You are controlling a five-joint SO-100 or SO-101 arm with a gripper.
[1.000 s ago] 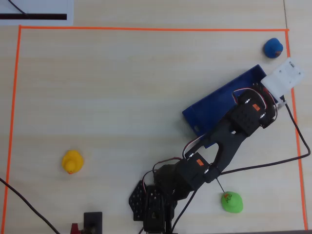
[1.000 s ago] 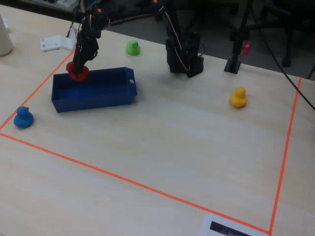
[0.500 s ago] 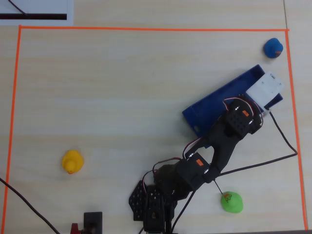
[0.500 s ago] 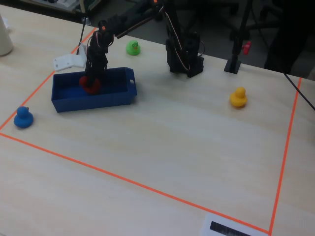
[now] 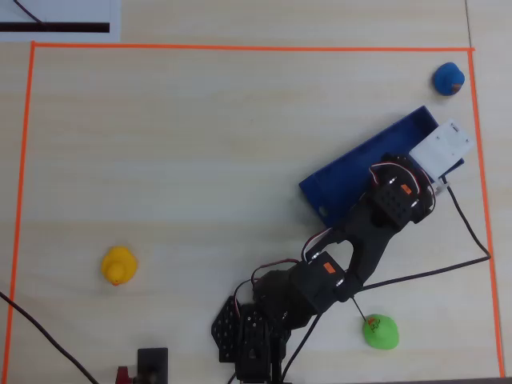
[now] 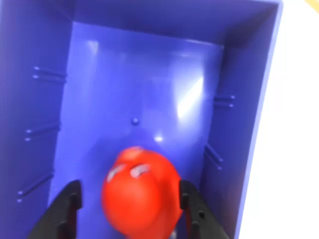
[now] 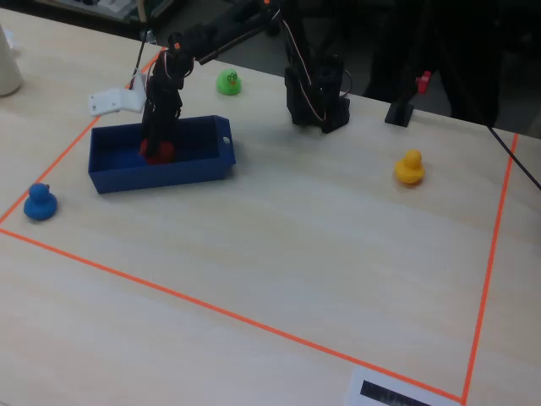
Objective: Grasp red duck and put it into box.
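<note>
Sitting in box [image 6: 149,89], red duck [image 6: 141,195], gripper [image 6: 130,199] fingers either side

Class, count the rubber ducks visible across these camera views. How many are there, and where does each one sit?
4. The red duck is inside the box, between the fingers. The blue duck is beside the box. The green duck is near the arm's base. The yellow duck stands alone.

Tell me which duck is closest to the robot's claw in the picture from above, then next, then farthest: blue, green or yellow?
From the gripper, judged in the overhead view:
1. Blue duck, at the top right corner.
2. Green duck, at the bottom right, beside the arm's base.
3. Yellow duck, far off at the left.
</note>
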